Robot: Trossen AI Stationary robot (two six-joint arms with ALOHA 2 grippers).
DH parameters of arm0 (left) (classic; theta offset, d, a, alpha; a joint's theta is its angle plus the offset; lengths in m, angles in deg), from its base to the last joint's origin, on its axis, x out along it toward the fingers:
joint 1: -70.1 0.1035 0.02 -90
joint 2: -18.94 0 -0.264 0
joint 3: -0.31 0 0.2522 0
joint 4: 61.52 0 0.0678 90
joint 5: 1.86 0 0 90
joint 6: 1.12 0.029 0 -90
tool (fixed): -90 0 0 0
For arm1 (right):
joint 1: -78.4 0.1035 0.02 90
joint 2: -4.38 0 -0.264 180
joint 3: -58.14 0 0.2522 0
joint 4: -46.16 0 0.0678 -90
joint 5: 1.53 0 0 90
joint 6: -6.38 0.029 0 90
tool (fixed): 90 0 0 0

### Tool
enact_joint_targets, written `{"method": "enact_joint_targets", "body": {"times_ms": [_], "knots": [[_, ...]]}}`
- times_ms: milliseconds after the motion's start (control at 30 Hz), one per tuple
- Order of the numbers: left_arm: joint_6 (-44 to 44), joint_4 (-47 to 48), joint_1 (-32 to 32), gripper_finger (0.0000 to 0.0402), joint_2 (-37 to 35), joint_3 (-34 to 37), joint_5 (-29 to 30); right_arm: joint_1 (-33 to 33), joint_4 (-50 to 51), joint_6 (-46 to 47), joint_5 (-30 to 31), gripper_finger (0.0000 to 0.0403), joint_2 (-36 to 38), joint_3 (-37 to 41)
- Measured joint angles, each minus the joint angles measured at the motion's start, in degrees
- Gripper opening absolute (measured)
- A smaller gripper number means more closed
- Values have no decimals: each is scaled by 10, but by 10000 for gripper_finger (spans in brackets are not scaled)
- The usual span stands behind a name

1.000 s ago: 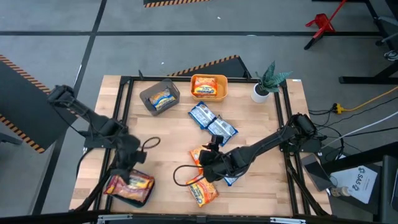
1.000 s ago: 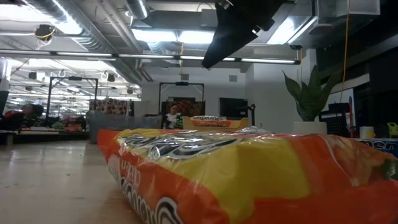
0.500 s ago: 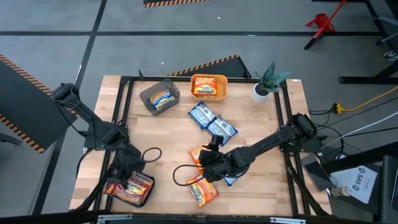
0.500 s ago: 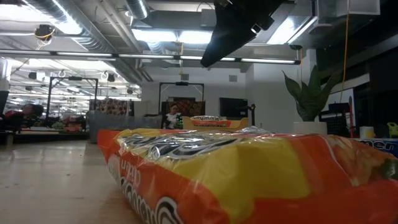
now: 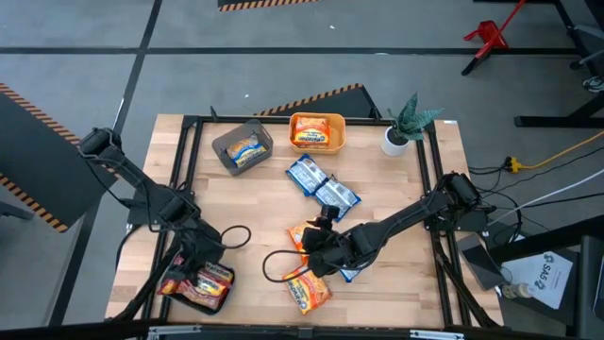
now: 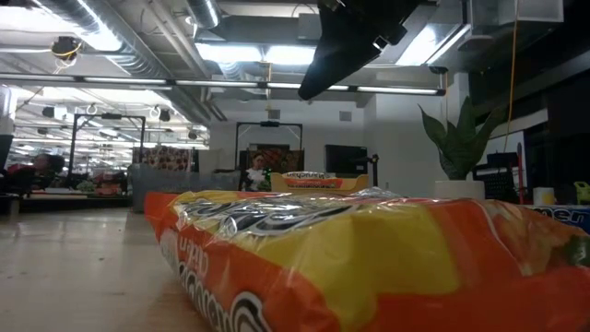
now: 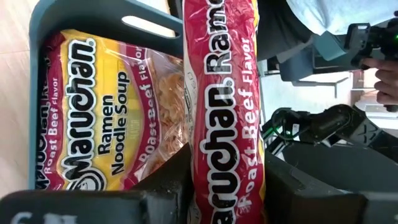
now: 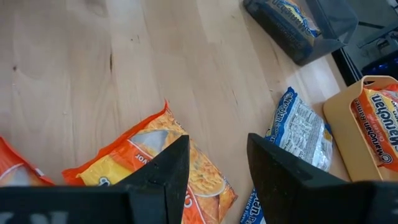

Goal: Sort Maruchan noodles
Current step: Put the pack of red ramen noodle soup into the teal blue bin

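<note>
From my station I see grey concrete floor [image 5: 75, 38] around the wooden table [image 5: 255, 203], with orange-black hazard tape [image 5: 28, 99] beyond its left edge. Fluorescent ceiling lights [image 6: 249, 53] and ducts [image 6: 88, 32] run overhead, and a potted plant [image 5: 408, 123] stands at the table's far right corner.

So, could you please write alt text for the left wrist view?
The left gripper holds a red-pink Maruchan Roast Beef ramen packet on edge over a teal bin. Another Roast Beef packet already lies flat inside the bin.
</note>
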Motion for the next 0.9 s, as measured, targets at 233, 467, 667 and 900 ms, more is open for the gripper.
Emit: {"method": "enact_joint_targets", "body": {"times_ms": [233, 467, 667, 900], "knots": [[3, -2, -2, 121, 5, 0, -2, 0, 3, 0, 0, 149, 0, 0], [4, -4, -2, 123, 20, 0, -6, 0, 3, 0, 0, 149, 0, 0], [16, -4, -3, 123, 39, 0, -15, 0, 3, 0, -10, 149, 0, 0], [14, -3, -3, 124, 42, 0, -4, 0, 4, -1, -24, 149, 0, 0]]}}
